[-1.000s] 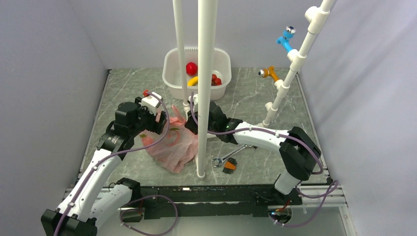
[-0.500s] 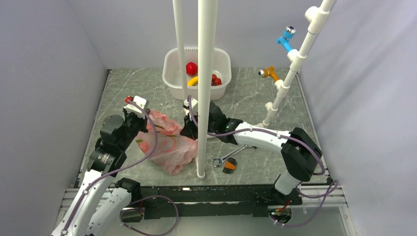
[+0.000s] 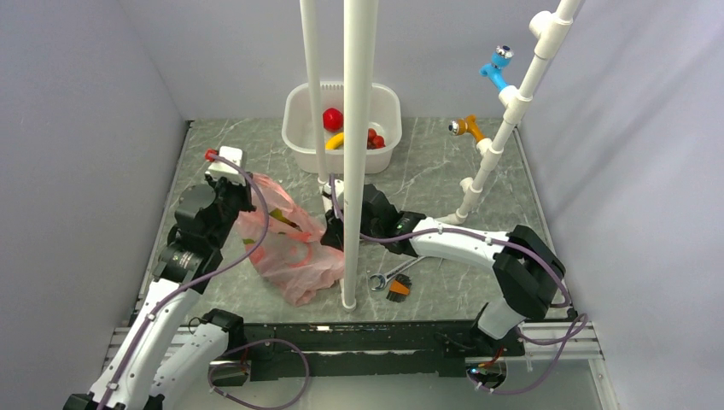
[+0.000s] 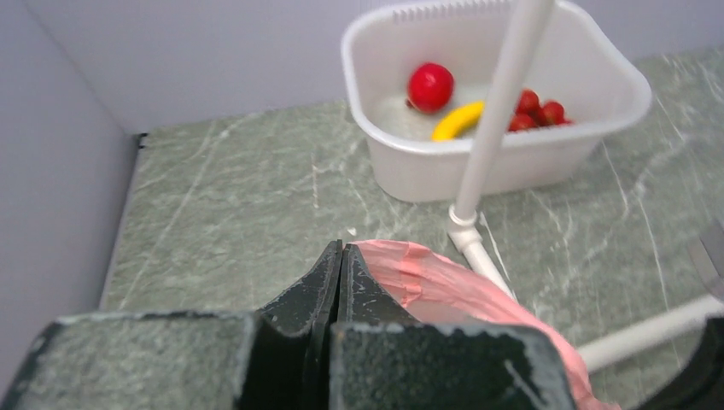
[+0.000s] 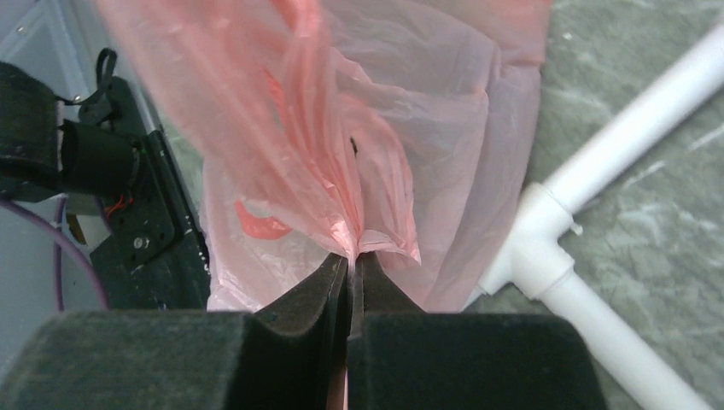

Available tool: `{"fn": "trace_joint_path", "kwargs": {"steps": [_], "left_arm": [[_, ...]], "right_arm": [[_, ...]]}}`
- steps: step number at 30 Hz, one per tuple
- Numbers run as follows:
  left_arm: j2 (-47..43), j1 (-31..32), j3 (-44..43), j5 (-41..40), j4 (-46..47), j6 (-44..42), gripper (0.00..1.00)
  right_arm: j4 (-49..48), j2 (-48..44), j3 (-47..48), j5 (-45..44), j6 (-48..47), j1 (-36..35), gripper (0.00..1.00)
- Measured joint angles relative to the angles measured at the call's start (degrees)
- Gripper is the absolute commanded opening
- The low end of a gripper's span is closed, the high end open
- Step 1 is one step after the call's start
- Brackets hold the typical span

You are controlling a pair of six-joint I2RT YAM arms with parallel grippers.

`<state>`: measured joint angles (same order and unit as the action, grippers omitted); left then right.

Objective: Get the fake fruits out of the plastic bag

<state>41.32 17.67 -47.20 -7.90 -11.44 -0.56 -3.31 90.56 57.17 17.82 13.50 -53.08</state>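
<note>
Since a second ago the left arm has drawn back toward the left rear of the table (image 3: 444, 171) and its jaws have closed, lifting the bag's left edge with it. The plastic bag (image 3: 290, 252) (thin, pink, crinkled) lies left of centre on the green stone-patterned top, stretched between the two arms and right beside a tall white pipe (image 3: 357, 128). Behind it, well apart, stands the white tub (image 3: 296, 128). The left gripper (image 4: 339, 254) is closed, with pink film starting right at its fingertips. The right gripper (image 5: 352, 260) is pinched tight on a gathered fold on the bag's other side. Some fake fruits sit in the tub: a red ball (image 4: 429, 86), a yellow banana (image 4: 457, 120) and a cluster of small red pieces (image 4: 536, 113). What lies inside the bag I cannot make out. A spanner (image 3: 391, 275) lies just right of the pipe's foot.
</note>
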Motion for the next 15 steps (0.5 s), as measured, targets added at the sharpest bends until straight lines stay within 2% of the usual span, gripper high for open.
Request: {"fn": "trace_joint_path", "kwargs": {"steps": [4,8,11,15], "left_arm": [[-1.4,0.0,-0.4,-7.6,1.9,0.9,0.00],[-6.2,-0.2,4.2,-18.2,4.7,2.4,0.00],[-10.2,-0.7,6.5,-25.8,3.6,3.6,0.00],[-14.5,-0.9,8.0,-33.1,3.7,4.5,0.00]], "right_arm": [[-0.2,-2.0,-3.2,-2.9,2.8,0.0,0.00],[-1.1,-5.5,-6.3,-6.0,5.1,0.0,0.03],[-3.3,-7.7,-7.0,-7.6,6.3,0.1,0.11],[-5.9,-6.8,-4.9,-7.3,7.9,0.8,0.08]]}}
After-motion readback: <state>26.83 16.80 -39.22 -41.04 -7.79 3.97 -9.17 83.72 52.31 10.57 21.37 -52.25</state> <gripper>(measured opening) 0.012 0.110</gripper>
